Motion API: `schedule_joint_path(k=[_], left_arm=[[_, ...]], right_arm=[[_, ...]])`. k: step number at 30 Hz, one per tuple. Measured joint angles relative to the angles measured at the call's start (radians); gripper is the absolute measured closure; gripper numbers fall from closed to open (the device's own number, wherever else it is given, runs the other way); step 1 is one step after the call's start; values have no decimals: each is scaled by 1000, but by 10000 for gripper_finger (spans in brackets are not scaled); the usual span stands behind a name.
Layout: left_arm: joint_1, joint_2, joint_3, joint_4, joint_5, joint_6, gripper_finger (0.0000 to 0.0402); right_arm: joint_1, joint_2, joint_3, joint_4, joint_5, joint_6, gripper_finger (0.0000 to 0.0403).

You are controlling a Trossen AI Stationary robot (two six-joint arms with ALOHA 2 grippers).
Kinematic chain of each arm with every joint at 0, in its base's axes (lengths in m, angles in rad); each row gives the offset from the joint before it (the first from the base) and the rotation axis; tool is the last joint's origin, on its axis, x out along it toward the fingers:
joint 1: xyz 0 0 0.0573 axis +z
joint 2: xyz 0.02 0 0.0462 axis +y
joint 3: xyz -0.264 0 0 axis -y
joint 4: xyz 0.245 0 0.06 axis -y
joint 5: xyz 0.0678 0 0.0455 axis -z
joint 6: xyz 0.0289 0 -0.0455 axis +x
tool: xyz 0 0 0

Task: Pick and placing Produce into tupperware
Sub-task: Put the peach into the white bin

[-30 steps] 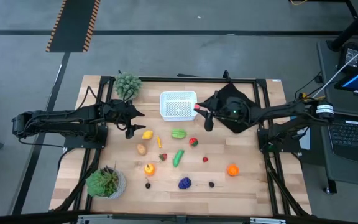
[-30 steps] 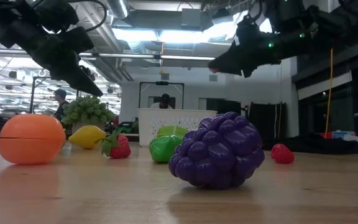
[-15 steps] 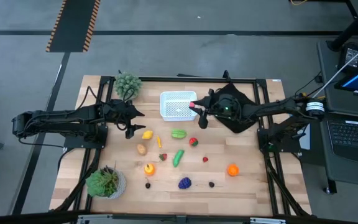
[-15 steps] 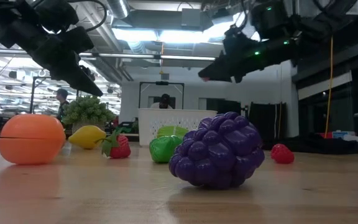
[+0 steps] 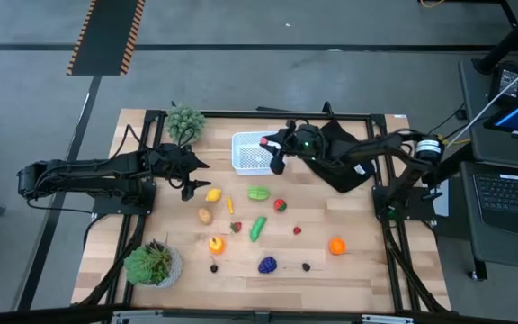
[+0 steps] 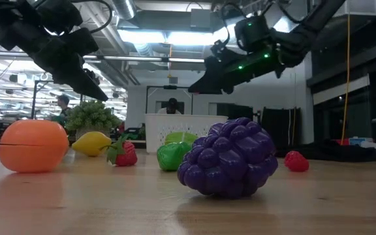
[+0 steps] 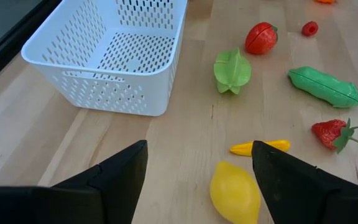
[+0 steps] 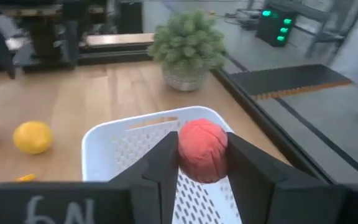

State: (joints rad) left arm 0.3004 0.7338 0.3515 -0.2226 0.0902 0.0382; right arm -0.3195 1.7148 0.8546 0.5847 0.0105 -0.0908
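Note:
The white tupperware (image 5: 252, 157) stands at the table's far middle and also shows in the right wrist view (image 8: 114, 149). My right gripper (image 5: 269, 147) hovers over its right part, shut on a round red fruit (image 5: 263, 141). Produce lies scattered nearer: a yellow lemon (image 5: 212, 193), a green star fruit (image 5: 258, 193), a green pod (image 5: 257, 228), purple grapes (image 6: 227, 156) and an orange (image 6: 32, 145). My left gripper (image 5: 190, 184) hangs open well above the table, left of the lemon (image 7: 234, 193). My right gripper pinches the round red fruit (image 8: 202, 149) between its two fingers, one finger (image 8: 160, 165) on each side of the ball. The fingers come from the table's right, slanting down. The fruit is lifted clear, above the tupperware's inside.
Two bushy potted plants stand at the far left (image 5: 184, 121) and near left (image 5: 154, 263). A black cloth (image 5: 342, 162) lies right of the tupperware, under the right arm. People show in the room behind (image 6: 173, 104). Bare wood lies along the table's right side.
My right gripper has moved toward the table's left and slightly toward the far edge, carrying the red fruit from beside the tupperware's right wall to over its inside. It has stayed shut on the fruit.

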Motion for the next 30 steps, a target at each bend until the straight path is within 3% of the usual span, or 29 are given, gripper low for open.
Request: schedule_joint_path(k=[4,19,24,30], left_arm=[[0,0,0,0,0,0,123],[0,0,0,0,0,-1,123],[0,0,0,0,0,-1,123],[0,0,0,0,0,-4,123]], right_arm=[[-8,29,119,-178,-65,-45,279],[-42,113,575,-1066,-67,-187,279],[-49,113,668,-1195,-68,-232,279],[-51,113,686,-1209,-112,-241,279]])
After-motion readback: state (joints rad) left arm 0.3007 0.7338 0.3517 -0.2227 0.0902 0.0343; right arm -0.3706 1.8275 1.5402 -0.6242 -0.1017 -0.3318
